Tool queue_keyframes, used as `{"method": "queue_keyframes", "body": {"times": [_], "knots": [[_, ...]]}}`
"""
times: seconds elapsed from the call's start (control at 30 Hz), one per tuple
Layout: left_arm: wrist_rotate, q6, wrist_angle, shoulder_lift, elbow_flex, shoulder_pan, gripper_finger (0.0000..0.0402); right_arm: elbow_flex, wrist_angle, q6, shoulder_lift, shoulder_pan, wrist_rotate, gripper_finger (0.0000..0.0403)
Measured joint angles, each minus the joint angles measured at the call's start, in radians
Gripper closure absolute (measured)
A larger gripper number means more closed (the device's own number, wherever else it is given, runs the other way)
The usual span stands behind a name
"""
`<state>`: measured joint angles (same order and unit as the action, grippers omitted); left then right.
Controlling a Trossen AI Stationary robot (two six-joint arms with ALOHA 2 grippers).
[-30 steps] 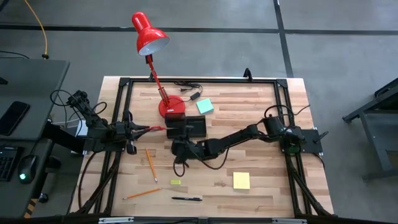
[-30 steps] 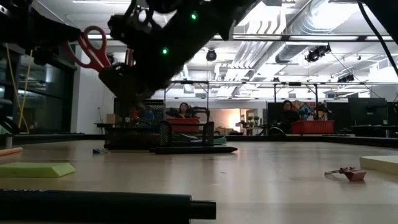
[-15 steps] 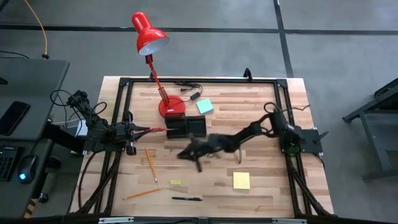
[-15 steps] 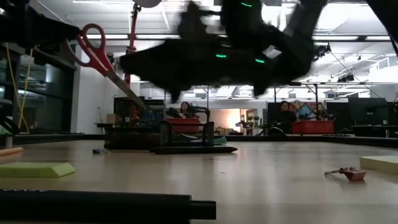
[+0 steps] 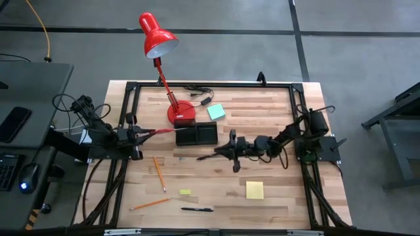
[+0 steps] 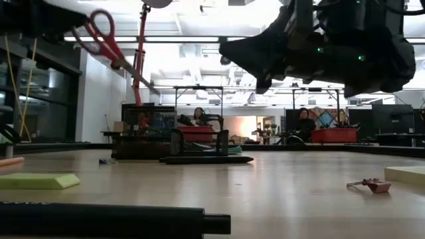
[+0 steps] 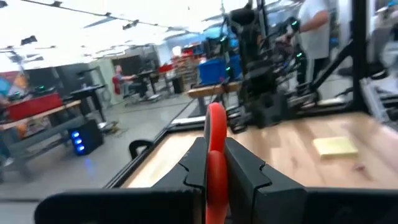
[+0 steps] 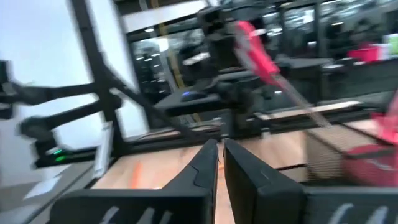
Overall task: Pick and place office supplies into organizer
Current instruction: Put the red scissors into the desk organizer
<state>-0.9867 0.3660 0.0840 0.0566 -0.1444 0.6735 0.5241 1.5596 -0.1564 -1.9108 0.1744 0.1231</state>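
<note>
The organizer sits on the wooden table, just in front of the red lamp base. It is a low black tray with two compartments side by side. From above, both compartments look dark, and I cannot tell whether anything lies in them. In the low view the organizer shows as a mesh-walled frame, and its contents are hidden there as well.

The left gripper hovers at the table's left edge, clamped on the red handles of the scissors. The blades point toward the organizer, with the tips at its left end. In the low view the scissors are held well above the table and slant downward. In the left wrist view the red handle stands squeezed between the two dark fingers.

The right gripper is stretched out well above the middle of the table, just right of the organizer, its fingers pressed together with nothing between them.

Loose supplies lie on the table:
- a teal sticky-note pad behind the organizer, on its right
- a yellow sticky-note pad toward the front right
- one orange pencil and another at front left
- a small yellow-green piece to the right of both pencils
- a black pen near the front edge
</note>
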Motion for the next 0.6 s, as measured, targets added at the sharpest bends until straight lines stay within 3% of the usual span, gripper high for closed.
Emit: {"method": "queue_keyframes", "body": {"times": [0.17,0.3,0.6], "knots": [[-0.03,0.028,-0.05,0.0,-0.06,0.0,0.0382,-0.016,0.0,-0.001,0.007,0.002,0.051,0.0386],[0.035,0.003,-0.141,0.0,-0.175,0.0,0.0382,-0.015,-0.009,0.0,0.007,0.002,0.052,0.0386],[-0.027,0.069,-0.322,0.102,-0.455,0.0,0.0382,-0.015,-0.015,0.0,0.007,-0.002,0.092,0.0386]]}}
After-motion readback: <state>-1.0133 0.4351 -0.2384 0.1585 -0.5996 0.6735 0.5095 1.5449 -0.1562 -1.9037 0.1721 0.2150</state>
